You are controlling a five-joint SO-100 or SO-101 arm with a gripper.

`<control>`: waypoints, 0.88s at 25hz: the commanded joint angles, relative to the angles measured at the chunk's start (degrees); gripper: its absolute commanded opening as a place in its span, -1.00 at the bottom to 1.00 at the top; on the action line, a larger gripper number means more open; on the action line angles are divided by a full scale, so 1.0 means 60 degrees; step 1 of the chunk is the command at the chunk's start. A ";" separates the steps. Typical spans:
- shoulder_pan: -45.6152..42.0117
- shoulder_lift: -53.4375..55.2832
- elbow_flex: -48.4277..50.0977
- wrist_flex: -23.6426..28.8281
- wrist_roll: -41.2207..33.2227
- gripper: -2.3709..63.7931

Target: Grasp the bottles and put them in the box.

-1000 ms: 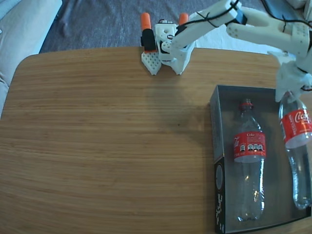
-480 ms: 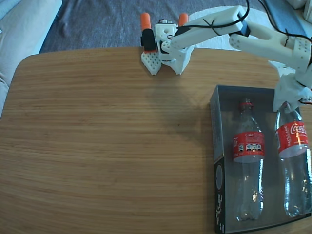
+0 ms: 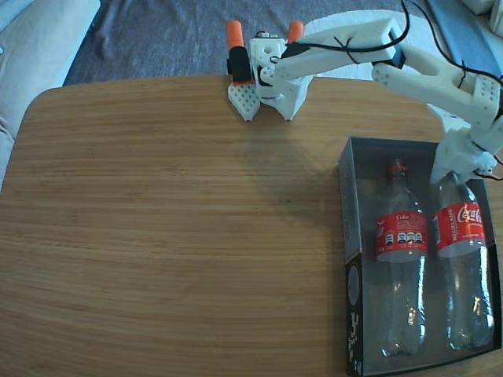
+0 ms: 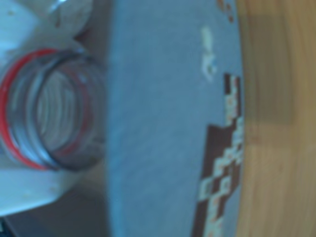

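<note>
A shallow cardboard box with a grey floor and a black printed side sits at the right edge of a wooden table. Inside lie two clear plastic Coca-Cola bottles with red labels: one to the left, the other beside it. The white gripper clasps the right bottle's neck, seen end-on in the wrist view. The bottle looks settled, so the sound move is to let go gently, then lift straight up. The white arm reaches rightward from its base, wrist bent downward.
</note>
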 commanded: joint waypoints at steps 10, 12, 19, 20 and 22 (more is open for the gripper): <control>0.0044 0.0117 -0.0542 0.0278 -0.0073 -0.90; 0.0044 0.0117 -0.0513 0.0278 -0.0073 -0.90; 0.0059 0.0132 -0.0557 0.0381 0.0044 -0.39; 0.0059 0.0132 -0.0527 0.0381 0.0044 -0.31; 0.0059 0.0132 -0.0498 0.0396 0.0044 -0.26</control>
